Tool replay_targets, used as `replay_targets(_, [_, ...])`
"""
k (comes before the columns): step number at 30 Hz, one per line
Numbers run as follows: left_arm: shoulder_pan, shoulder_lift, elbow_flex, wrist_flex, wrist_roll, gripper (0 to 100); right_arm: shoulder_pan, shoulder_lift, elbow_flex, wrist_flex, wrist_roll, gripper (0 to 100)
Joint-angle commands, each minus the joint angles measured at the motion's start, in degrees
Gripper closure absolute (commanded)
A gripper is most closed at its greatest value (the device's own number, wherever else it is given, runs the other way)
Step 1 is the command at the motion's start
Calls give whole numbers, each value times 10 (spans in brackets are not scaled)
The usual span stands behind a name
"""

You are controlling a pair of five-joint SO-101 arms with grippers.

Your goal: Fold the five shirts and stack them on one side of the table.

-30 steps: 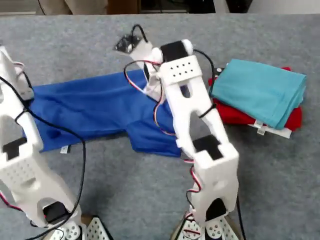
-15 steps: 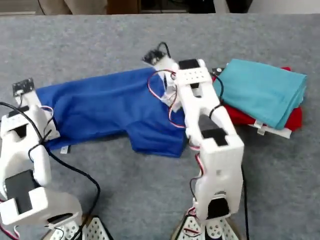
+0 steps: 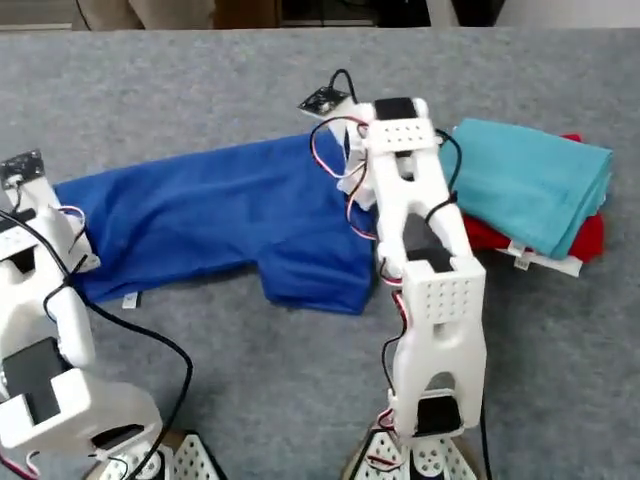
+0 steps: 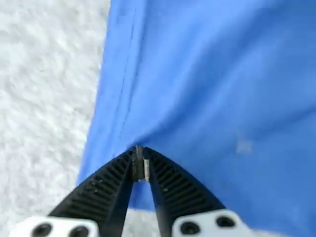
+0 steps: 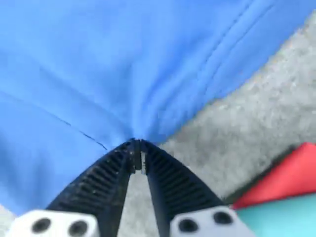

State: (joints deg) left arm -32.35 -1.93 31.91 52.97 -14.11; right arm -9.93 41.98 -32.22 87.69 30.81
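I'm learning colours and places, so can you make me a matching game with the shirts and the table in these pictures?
Things:
1. blue shirt
2. teal shirt
3. red shirt
4. table

Places:
A. folded, under another shirt
B. grey, beneath everything
C. stretched out long across the middle
D. folded, on top of the pile

Pairs: 1-C, 2-D, 3-A, 4-B.

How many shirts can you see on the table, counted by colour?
blue shirt: 1
teal shirt: 1
red shirt: 1
white shirt: 1 (just an edge peeking out under the red one)
black shirt: 1 (just an edge peeking out of the pile)
Total: 5
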Motion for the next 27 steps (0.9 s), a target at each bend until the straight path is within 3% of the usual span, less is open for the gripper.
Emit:
replay_targets(1, [-7, -45, -11, 47, -36, 981, 31, -7, -35, 18, 7, 997])
replay_targets(9, [-7, -250, 156, -5, -62, 981, -20, -106, -53, 140, 40, 997])
replay_targets(14, [-25, -397, 330, -135, -60, 981, -68, -207, 85, 127, 89, 997])
replay_targets(21, [-30, -363, 385, -263, -14, 981, -127, -380, 408, -15, 132, 996])
replay_targets(25, [-45, -297, 351, -277, 4, 981, -168, -478, 584, -113, 132, 992])
replay_targets(27, [-46, -267, 333, -272, 3, 981, -193, -516, 647, -160, 130, 942])
